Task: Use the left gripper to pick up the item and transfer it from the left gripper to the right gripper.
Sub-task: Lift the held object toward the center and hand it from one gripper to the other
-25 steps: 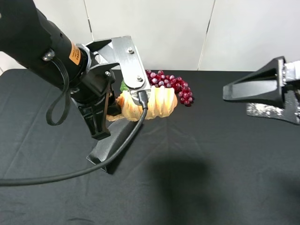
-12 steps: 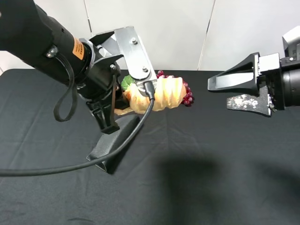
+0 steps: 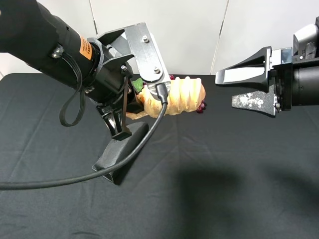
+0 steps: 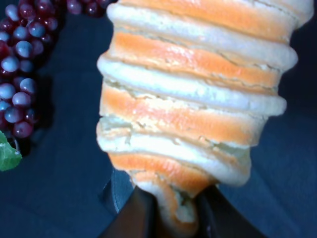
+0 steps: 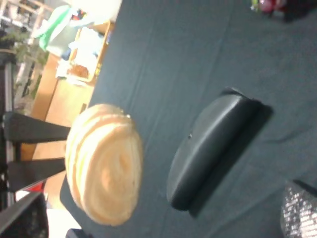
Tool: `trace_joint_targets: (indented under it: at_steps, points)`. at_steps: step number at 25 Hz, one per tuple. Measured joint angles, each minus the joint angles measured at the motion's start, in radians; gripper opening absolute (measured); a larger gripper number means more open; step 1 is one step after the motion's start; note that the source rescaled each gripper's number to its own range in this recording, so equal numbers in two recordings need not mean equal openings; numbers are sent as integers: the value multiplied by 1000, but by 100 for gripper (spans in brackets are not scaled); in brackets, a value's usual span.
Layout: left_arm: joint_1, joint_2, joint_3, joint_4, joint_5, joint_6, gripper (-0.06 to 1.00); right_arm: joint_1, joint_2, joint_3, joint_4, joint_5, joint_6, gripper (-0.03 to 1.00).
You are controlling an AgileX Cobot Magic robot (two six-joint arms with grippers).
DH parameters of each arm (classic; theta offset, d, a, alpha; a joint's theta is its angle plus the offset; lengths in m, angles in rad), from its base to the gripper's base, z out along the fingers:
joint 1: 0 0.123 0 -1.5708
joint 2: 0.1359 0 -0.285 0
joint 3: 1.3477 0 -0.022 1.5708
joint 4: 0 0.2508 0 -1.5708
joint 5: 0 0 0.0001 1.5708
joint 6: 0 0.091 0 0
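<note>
The item point(image 3: 179, 95), a tan ridged roll, hangs above the black table with its blunt end pointing right. My left gripper point(image 3: 138, 108) is shut on its tapered end, mostly hidden behind the silver plate. In the left wrist view the roll point(image 4: 193, 99) fills the frame, and the left gripper point(image 4: 173, 220) pinches its narrow tip between black fingers point(image 4: 136, 218). My right gripper point(image 3: 225, 90) stands open and empty just right of the roll's blunt end, not touching it. The right wrist view shows the roll point(image 5: 104, 163) end-on.
A black curved handle-shaped piece point(image 3: 119, 152) lies on the table below the left arm, also seen from the right wrist point(image 5: 208, 148). A red grape bunch point(image 4: 20, 64) with a green leaf point(image 4: 7, 156) lies behind the roll, nearly hidden in the high view point(image 3: 202, 105).
The left arm has lifted the roll up and to the right. The right gripper has moved left toward the roll's blunt end, staying open.
</note>
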Motion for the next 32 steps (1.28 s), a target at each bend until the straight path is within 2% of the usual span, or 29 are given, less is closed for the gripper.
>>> trace_joint_targets:
  at_steps: [9, 15, 21, 32]
  points:
    - [0, 0, 0, 0, 0, 3, 0, 7, 65, 0, 70, 41, -71, 100]
    - [0, 0, 0, 0, 0, 3, 0, 129, 101, -33, 63, 19, -90, 100]
    - [0, 0, 0, 0, 0, 3, 0, 227, 152, -145, 35, -29, -42, 100]
    - [0, 0, 0, 0, 0, 3, 0, 330, 279, -163, 9, -54, -36, 100]
